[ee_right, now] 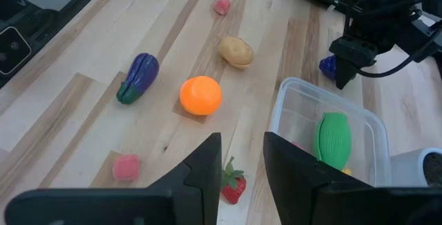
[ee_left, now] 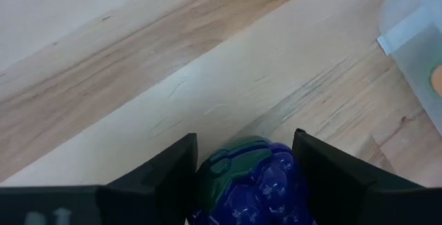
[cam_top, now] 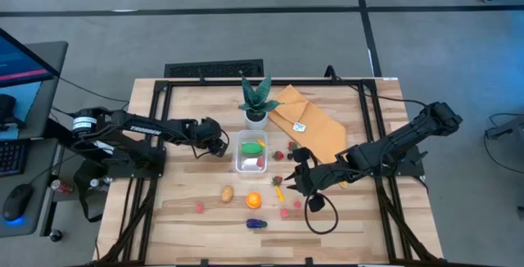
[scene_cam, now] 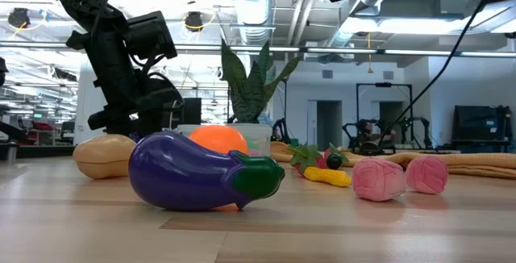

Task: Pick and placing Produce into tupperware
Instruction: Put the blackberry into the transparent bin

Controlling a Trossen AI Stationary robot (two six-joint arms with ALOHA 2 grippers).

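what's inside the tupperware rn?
In the tupperware, the high and right wrist views show a green ridged piece and something red beside it. A bit of yellow peeks out under the green piece; whatever else lies beneath it is covered.

One tupperware point(cam_top: 239, 167). One plant point(cam_top: 256, 103). One cloth point(cam_top: 315, 132). Two arms, one claw each: left claw point(cam_top: 223, 147), right claw point(cam_top: 288, 183). On table point(cam_top: 164, 210): one eggplant point(cam_top: 256, 224), one orange point(cam_top: 254, 201), one potato point(cam_top: 227, 193), three pink pieces point(cam_top: 198, 207). In tupperware: one green vegetable point(cam_top: 252, 147). In left claw: one blue piece point(ee_left: 259, 183).
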